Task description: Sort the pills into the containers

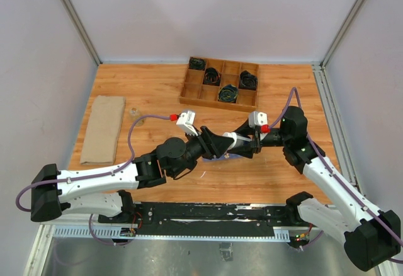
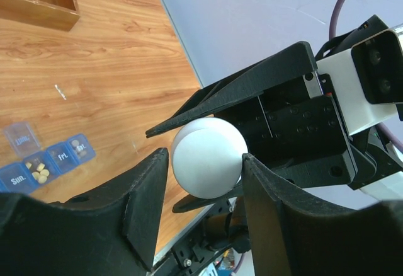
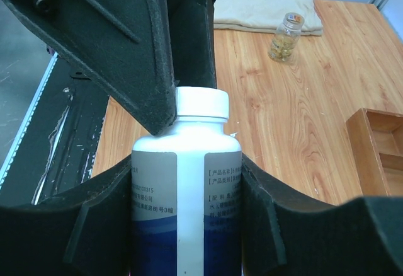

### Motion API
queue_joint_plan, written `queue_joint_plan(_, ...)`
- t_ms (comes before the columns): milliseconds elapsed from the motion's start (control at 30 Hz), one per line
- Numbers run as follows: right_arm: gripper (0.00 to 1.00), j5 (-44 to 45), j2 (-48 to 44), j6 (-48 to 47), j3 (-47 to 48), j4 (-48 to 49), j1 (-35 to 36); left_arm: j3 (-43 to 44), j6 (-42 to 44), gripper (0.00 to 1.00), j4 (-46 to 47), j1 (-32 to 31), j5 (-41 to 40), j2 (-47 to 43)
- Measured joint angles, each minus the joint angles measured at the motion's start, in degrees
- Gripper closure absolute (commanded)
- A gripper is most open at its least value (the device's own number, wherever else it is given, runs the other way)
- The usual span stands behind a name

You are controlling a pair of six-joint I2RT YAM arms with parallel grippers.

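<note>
My right gripper point(image 3: 186, 188) point(image 1: 244, 142) is shut on the body of a white pill bottle point(image 3: 186, 143) with a blue label, holding it above the table's middle. The left gripper point(image 2: 205, 160) point(image 1: 221, 142) straddles the bottle's white cap point(image 2: 208, 156) point(image 3: 201, 103). One finger touches the cap and the other stands a sliver off it. The containers point(image 2: 47, 162) are a translucent-blue day-marked strip lying on the wood below. One lid is up, and yellowish pills point(image 2: 39, 172) lie in an open compartment. In the top view the grippers hide most of the strip.
A wooden divided tray point(image 1: 220, 80) point(image 2: 38, 2) of black cables stands at the back. A folded beige cloth point(image 1: 104, 128) point(image 3: 264, 11) lies at the left, with a small glass vial point(image 1: 133, 111) point(image 3: 288, 36) beside it. Purple cables loop from both wrists.
</note>
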Motion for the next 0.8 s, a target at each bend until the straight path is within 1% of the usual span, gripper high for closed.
queue_joint_plan(133,0.88,0.1,0.0,0.0,0.0,0.0,0.0,0.0,-0.3,0.53,0.0,-0.2,0.2,0.0)
queue_joint_plan(333,0.88,0.3,0.0,0.0,0.0,0.0,0.0,0.1,-0.2,0.81,0.2,-0.2,0.5,0.1)
queue_joint_plan(400,0.88,0.3,0.0,0.0,0.0,0.0,0.0,0.1,0.1,0.88,0.4,-0.2,0.5,0.2)
queue_joint_plan(500,0.88,0.3,0.0,0.0,0.0,0.2,0.0,-0.4,1.7,0.96,1.9,-0.2,1.2,0.2)
queue_joint_plan(567,0.88,0.4,0.0,-0.1,0.0,0.3,0.0,-1.8,3.6,0.99,4.8,-0.2,1.7,0.2)
queue_joint_plan(700,0.88,0.3,0.0,-0.3,0.0,0.3,0.0,-6.7,9.8,1.0,14.7,-0.2,3.4,0.1)
queue_joint_plan(800,0.88,-0.2,0.0,-0.3,0.0,0.4,0.0,-10.6,15.7,1.0,22.6,1.2,8.1,0.1)
